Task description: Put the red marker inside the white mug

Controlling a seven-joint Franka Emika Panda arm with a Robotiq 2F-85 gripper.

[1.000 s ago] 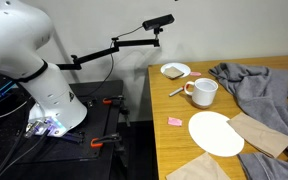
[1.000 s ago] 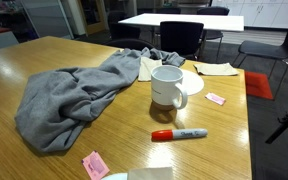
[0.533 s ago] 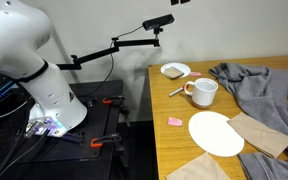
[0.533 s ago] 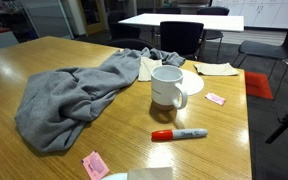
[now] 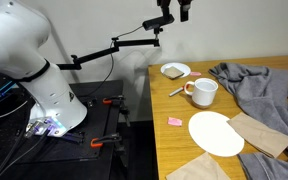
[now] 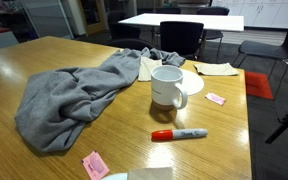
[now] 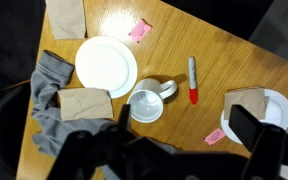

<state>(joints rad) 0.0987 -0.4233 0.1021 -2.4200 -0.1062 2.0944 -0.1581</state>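
The marker point(image 7: 193, 80) lies on the table point(image 7: 234, 65) right of centre in the wrist view. It stands upright in the frame, red end down and paler end up, just right of the mug point(image 7: 147, 103) and its handle, not touching it. The gripper point(image 7: 174, 152) comes in from the bottom edge. Its two dark fingers point(image 7: 252, 135) stand wide apart with nothing between them. The marker sits above the gap in the frame, nearer the right-hand finger, and the mug sits above the gap's left half.

In an exterior view the marker point(image 6: 179, 134) lies flat at lower centre, in front of the mug point(image 6: 168, 87), red end to the left. In an exterior view it point(image 5: 177, 91) shows as a short slanted stick between the dish point(image 5: 174, 70) and the mug point(image 5: 202, 92).

Only the gripper's point(image 5: 182, 8) lower end shows there, at the top edge, high over the table's point(image 5: 169, 140) far end and well clear of everything on it. The arm's point(image 5: 24, 60) white bulk fills the upper left. The wrist camera looks straight down, taking in the plate point(image 7: 106, 66), the grey cloth point(image 7: 46, 105) and a pink square point(image 7: 139, 30).
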